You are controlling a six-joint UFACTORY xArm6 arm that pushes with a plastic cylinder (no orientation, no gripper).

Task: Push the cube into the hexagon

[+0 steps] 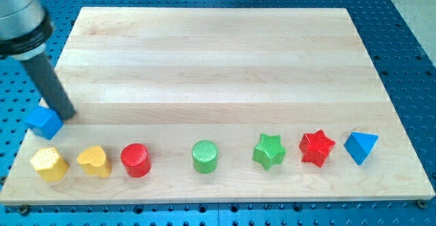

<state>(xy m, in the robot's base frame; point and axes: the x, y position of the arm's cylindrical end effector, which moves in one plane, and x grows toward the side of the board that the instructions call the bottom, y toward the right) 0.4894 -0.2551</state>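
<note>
A blue cube sits at the view's left edge of the wooden board. A yellow hexagon lies just below it, near the board's bottom left corner, with a small gap between them. My tip is at the cube's upper right side, touching or nearly touching it. The dark rod rises up and to the left toward the arm's grey body.
A row of blocks runs along the view's bottom: yellow heart, red cylinder, green cylinder, green star, red star, blue triangle. A blue perforated table surrounds the board.
</note>
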